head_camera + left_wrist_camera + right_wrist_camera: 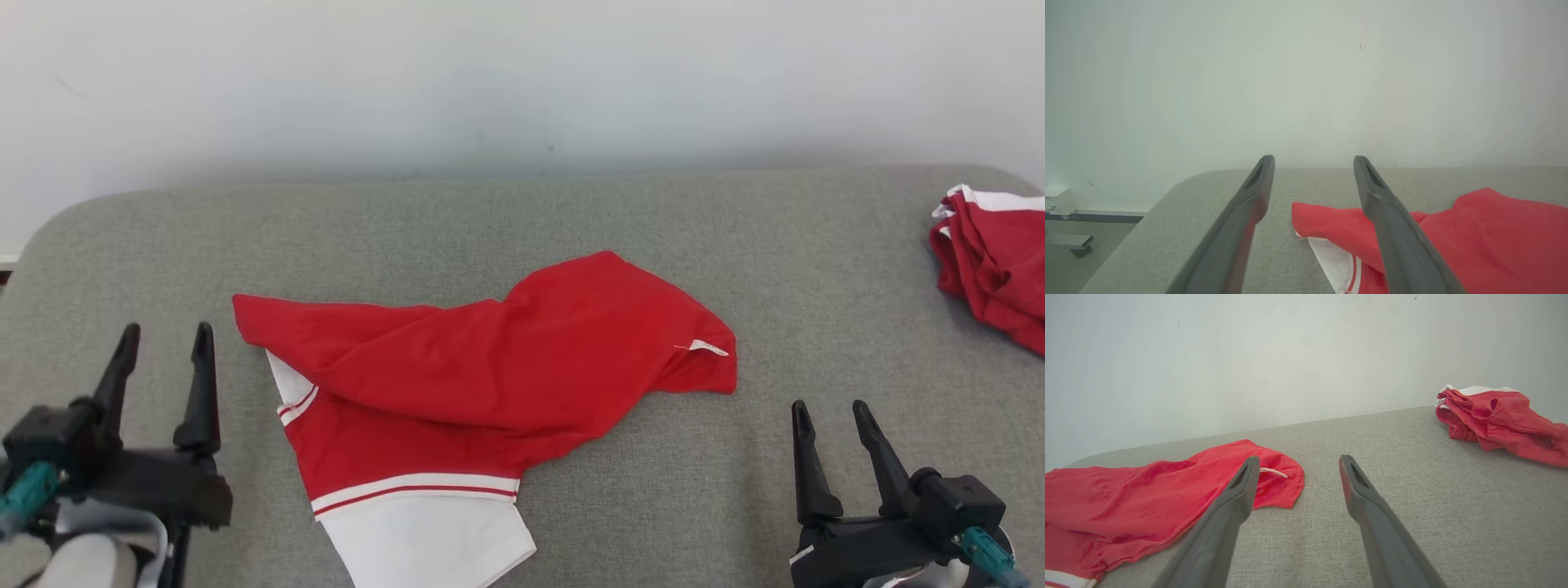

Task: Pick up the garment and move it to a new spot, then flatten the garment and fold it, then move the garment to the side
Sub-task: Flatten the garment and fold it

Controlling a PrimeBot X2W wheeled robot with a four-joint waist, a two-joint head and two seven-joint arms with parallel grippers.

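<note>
Red garment (490,367) with white striped trim lies rumpled mid-bench (571,220), its upper layer doubled over. Judged light, limp and not slippery, best pinched at the outer corners. Flanking it, the left end effector (166,329) and right end effector (829,406) stand spread and empty.

A grey fabric-topped desk (522,229) with rounded far corners stands against a plain pale wall (522,82). Near its far right corner lies a crumpled red-and-white heap of cloth (992,261). Off the desk's left end, grey floor (1069,269) meets a dark skirting strip (1094,217).
</note>
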